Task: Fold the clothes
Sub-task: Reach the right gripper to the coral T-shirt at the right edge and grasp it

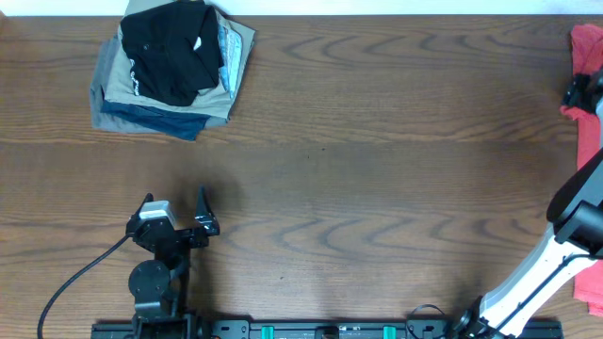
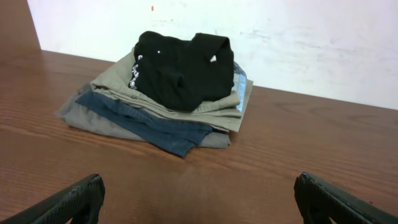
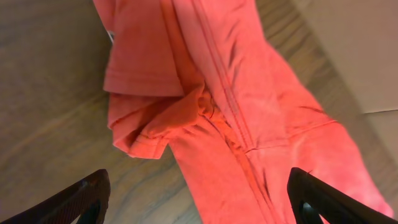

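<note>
The clothes, a coral-red T-shirt [image 3: 236,112], lie crumpled at the table's far right edge [image 1: 586,42], partly cut off by the overhead frame. In the right wrist view a sleeve and a long seam show. My right gripper [image 3: 202,202] hovers just over the shirt with its jaws wide open. One finger [image 3: 87,199] is above bare wood and the other [image 3: 323,199] above the red cloth, with nothing pinched between them. In the overhead view it sits at the right border [image 1: 589,94]. My left gripper [image 1: 175,202] rests open near the front left, far from the shirt, and holds nothing [image 2: 199,205].
A stack of folded garments [image 1: 174,71] lies at the back left, with a black one on top of tan, grey and blue ones [image 2: 168,93]. A black cable [image 1: 80,278] runs from the left gripper's camera. A white wall stands behind the table.
</note>
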Controlling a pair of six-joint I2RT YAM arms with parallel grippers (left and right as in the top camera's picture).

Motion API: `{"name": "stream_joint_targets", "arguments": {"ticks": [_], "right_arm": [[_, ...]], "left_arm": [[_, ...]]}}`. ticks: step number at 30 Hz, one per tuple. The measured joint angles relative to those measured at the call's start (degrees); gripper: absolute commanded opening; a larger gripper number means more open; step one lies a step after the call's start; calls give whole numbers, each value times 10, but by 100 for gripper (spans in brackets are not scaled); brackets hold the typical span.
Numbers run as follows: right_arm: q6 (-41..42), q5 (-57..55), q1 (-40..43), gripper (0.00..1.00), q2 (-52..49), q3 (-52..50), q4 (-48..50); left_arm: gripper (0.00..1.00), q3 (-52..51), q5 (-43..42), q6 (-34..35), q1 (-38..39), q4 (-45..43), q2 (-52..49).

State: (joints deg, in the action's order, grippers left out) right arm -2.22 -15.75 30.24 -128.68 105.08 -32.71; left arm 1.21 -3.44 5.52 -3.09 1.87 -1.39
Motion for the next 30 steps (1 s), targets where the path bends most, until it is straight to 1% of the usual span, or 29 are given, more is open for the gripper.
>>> {"name": "stream_joint_targets", "arguments": {"ticks": [9, 13, 30], "right_arm": [[-4, 44, 3, 84, -52, 1, 37], [-3, 48, 3, 79, -68, 1, 50], [8, 75, 3, 73, -70, 2, 92]], "left_arm": [[98, 0, 0, 0, 0, 0, 0], [98, 0, 0, 0, 0, 0, 0], [98, 0, 0, 0, 0, 0, 0]]}}
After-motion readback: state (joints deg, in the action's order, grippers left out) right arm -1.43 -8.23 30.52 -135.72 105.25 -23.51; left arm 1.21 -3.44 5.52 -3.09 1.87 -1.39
